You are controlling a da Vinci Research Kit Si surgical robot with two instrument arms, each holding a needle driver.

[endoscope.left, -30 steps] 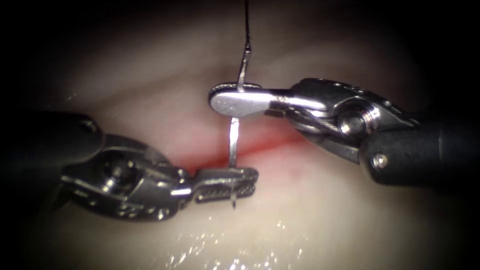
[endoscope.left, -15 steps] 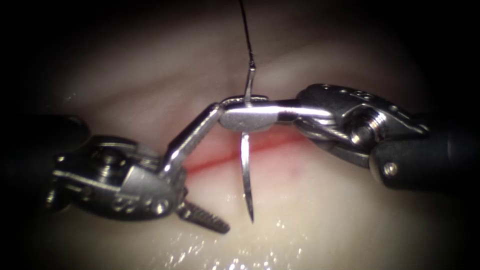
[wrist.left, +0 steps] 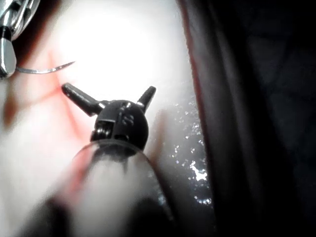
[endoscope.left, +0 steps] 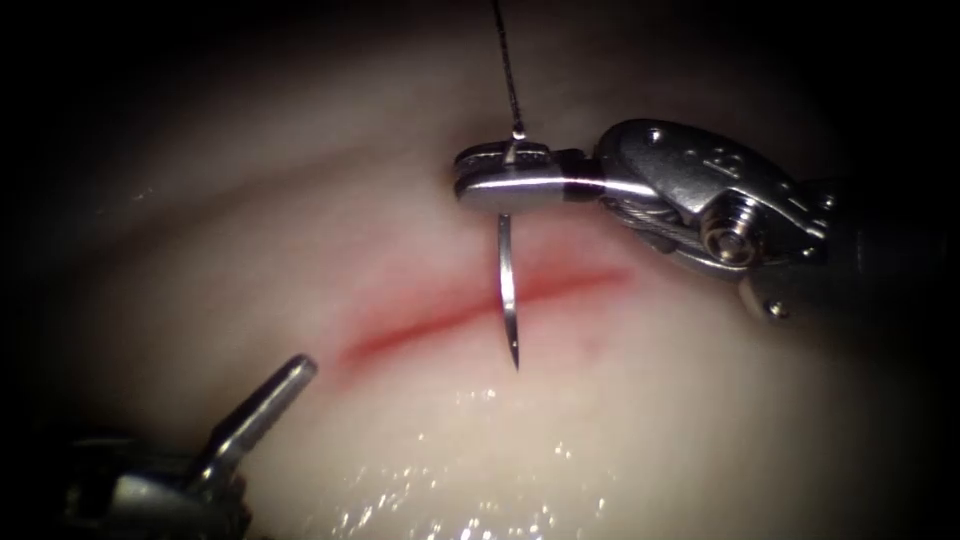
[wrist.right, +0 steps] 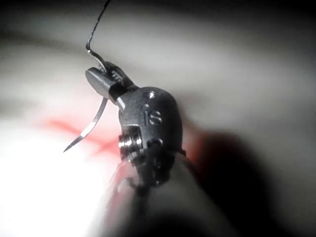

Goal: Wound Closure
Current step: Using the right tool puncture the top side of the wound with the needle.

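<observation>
Needle transfer complete: one second back both tools held the needle, the left near its point and the right near the swaged end; now the left arm's claw (endoscope.left: 262,405) has let go and drawn off to the near left of the field, jaws spread wide in its wrist view and holding nothing. The right arm's claw (endoscope.left: 503,178) is clamped on the needle (endoscope.left: 507,290) close to its thread end, so most of the curve hangs free below the jaws. The needle is clear of the tissue (endoscope.left: 700,430): its point hangs over the cut (endoscope.left: 470,312) and shows just on the near side of the red line, roughly mid-length, with no part buried. Whether the tip touches the surface is hard to say from above; the right wrist view suggests it rides a little above. The thread (endoscope.left: 505,60) runs from the swage straight up out of the field and looks taut enough to stay off the wound. Judgement: this is the set-up for a bite, which calls for the point to be squared to the chosen edge of the cut. Nothing stands between needle and cut; red fluid (endoscope.left: 400,335) stains the wound line and its margins, and wet glare on the near tissue may mask the surface.
</observation>
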